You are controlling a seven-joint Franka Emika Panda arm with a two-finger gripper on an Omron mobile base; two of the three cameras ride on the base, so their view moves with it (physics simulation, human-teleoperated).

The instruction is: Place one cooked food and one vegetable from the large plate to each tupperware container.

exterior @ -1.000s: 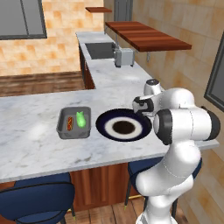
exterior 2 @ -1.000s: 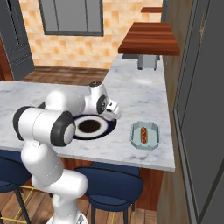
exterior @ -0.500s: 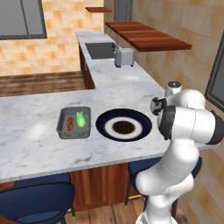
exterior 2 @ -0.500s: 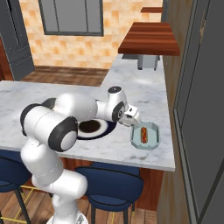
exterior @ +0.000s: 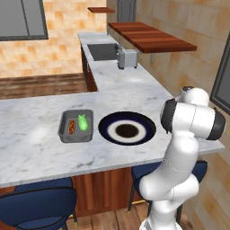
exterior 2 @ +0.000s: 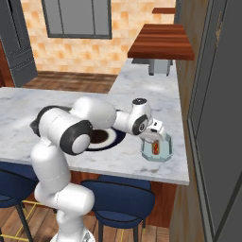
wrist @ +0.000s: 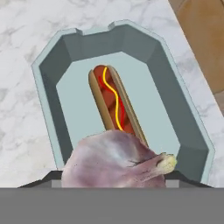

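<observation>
A pale purplish garlic bulb (wrist: pixel 118 159) sits between the jaws of my gripper (wrist: pixel 114 180), which is shut on it. It hangs just above the near end of the pale teal tupperware container (wrist: pixel 48 94), which has a hot dog (wrist: pixel 113 103) lying along its middle. From the right base view the gripper (exterior 2: pixel 154 135) hovers over that tub (exterior 2: pixel 165 152) near the counter's right end. The large plate (exterior: pixel 146 128) is bare, and the arm partly covers the plate (exterior 2: pixel 105 138) in the right base view. Left of it, the dark grey tupperware container (exterior: pixel 63 130) holds a hot dog (exterior: pixel 71 126) and a green vegetable (exterior: pixel 83 122).
The counter's front edge and right end run close to the teal tub. A toaster (exterior: pixel 127 58) and a sink (exterior: pixel 102 51) sit on the far counter under a wooden shelf (exterior: pixel 150 38). Blue stools (exterior 2: pixel 125 201) stand below the front edge. A dark tall cabinet (exterior 2: pixel 215 113) rises at the right.
The arm has swung right from over the large plate to above the pale teal tub, carrying the garlic bulb. The plate and both tubs have stayed put.
</observation>
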